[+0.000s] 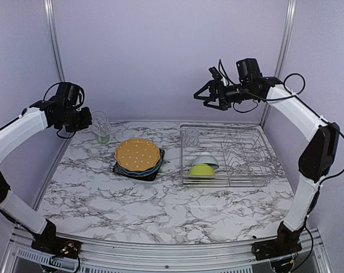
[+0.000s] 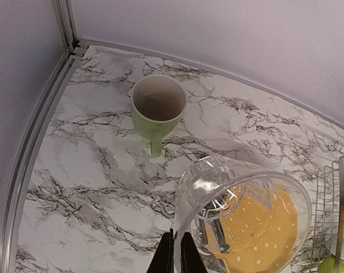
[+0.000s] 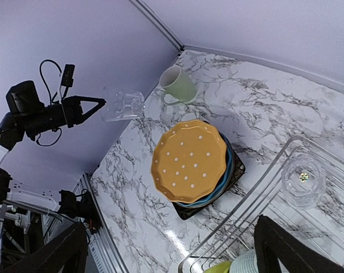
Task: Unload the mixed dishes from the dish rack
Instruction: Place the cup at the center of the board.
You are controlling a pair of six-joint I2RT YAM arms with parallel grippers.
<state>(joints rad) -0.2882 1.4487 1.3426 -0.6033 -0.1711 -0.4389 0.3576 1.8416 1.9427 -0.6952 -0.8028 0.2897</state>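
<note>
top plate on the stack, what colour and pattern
Orange with small white dots; the plate shows best in right wrist view.

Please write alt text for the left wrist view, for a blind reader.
The left gripper holds a tilted clear glass by its rim, jaws shut, above a marble table. A pale green mug stands upright beyond it, near the corner.

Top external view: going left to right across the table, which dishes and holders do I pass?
Clear glass held in the left gripper → orange dotted plate on top of its stack → dish rack.
</note>
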